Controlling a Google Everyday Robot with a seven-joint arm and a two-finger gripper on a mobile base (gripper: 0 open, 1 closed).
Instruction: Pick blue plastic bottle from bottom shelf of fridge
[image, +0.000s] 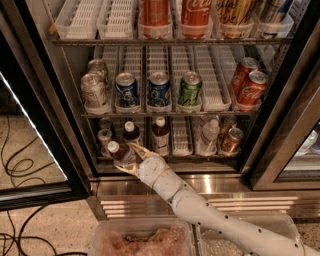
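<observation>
The white arm (200, 210) is reaching in from 5 o'clock. Its hand (124, 156) is gripping the blue plastic bottle (118, 151), which is showing a dark brownish body and a white cap and is tilting toward 10 o'clock. The bottle is at the 9 o'clock end of the bottom shelf (200, 157) in the fridge (235, 186).

I see the bottom shelf (190, 157) carrying two brown white-capped bottles (131, 134) (160, 138), a clear bottle (208, 136) and cans (104, 136) (233, 140) toward both ends. At its front left, my gripper (123, 156) clamps the tilted blue plastic bottle (119, 150).
</observation>
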